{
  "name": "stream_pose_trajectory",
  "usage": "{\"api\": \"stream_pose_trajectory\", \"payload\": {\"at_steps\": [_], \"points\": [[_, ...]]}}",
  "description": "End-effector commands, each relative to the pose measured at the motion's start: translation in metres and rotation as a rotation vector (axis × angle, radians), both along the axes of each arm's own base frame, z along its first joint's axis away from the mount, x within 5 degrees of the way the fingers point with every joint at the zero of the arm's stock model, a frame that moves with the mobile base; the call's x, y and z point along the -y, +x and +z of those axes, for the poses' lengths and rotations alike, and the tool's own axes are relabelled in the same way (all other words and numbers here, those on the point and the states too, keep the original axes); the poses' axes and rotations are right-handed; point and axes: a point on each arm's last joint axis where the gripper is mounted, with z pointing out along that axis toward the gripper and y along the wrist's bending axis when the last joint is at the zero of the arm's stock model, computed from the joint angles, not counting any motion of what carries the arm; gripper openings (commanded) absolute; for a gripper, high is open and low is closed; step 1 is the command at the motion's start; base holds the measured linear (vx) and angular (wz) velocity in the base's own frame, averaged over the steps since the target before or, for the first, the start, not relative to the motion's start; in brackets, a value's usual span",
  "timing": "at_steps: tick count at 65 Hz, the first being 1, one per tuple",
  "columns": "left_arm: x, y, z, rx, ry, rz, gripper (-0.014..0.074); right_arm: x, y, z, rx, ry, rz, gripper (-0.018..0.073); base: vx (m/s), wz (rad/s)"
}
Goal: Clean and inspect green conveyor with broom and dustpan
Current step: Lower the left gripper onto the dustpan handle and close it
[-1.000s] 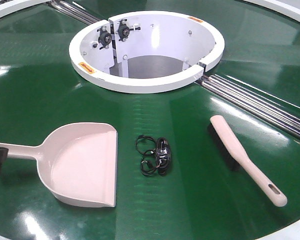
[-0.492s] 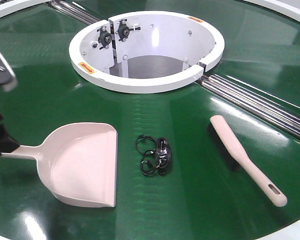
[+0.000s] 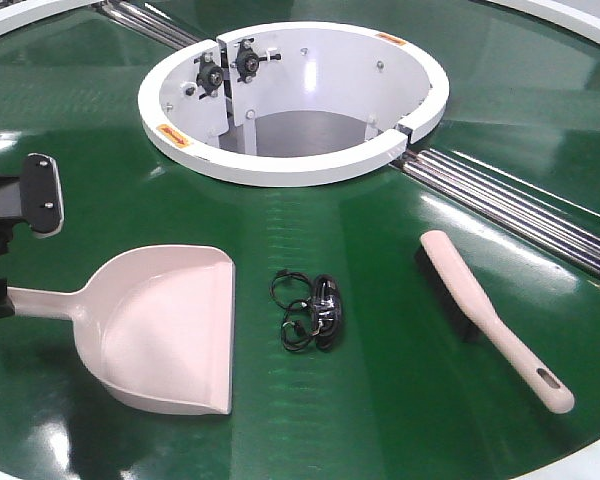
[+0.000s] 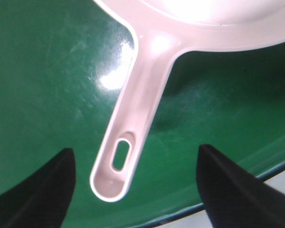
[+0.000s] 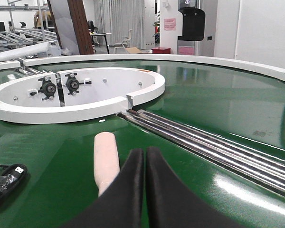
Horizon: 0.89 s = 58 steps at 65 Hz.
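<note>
The left gripper (image 4: 133, 154) is hovering, jaws spread wide either side of the dustpan (image 4: 142, 90) handle on the green conveyor (image 3: 380, 400) (right gripper (image 5: 145, 154) pinched closed, empty); it's wanting a square, centred squeeze

The left claw (image 4: 134, 149) has lowered toward the dustpan (image 3: 170, 330) handle and swung farther into view.

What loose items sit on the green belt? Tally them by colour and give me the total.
Pale pink: 2 (the dustpan and the broom, which has black bristles)
Black: 1 (the cable bundle)
Total: 3
</note>
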Motion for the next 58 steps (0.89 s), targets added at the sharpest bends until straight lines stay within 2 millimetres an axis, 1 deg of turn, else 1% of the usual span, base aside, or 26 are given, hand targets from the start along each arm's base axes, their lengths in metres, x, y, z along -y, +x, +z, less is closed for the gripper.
{"api": "stream_pose_trajectory", "payload": {"at_steps": [1, 14, 19, 26, 38, 50, 58], "points": [[0.003, 0.002, 0.017, 0.083, 0.002, -0.069, 0.0542, 0.0, -0.001, 0.006, 0.08, -0.015, 0.002, -0.0008, 0.0, 0.0], [0.006, 0.009, 0.014, 0.122, -0.018, -0.101, 0.0576, 0.0, -0.001, 0.006, 0.08, -0.015, 0.002, -0.0008, 0.0, 0.0], [0.012, 0.011, 0.008, 0.092, -0.04, -0.158, 0.0577, 0.0, -0.001, 0.006, 0.08, -0.015, 0.002, -0.0008, 0.0, 0.0], [0.016, 0.014, -0.001, 0.05, -0.028, -0.197, 0.0577, 0.0, -0.001, 0.006, 0.08, -0.015, 0.002, -0.0008, 0.0, 0.0], [0.018, 0.024, -0.011, 0.063, -0.027, -0.215, 0.0577, 0.0, -0.001, 0.006, 0.08, -0.015, 0.002, -0.0008, 0.0, 0.0], [0.018, 0.031, -0.025, 0.016, -0.012, -0.257, 0.0577, 0.0, -0.001, 0.006, 0.08, -0.015, 0.002, -0.0008, 0.0, 0.0], [0.019, 0.036, -0.031, 0.02, -0.012, -0.26, 0.0577, 0.0, -0.001, 0.006, 0.08, -0.015, 0.002, -0.0008, 0.0, 0.0]]}}
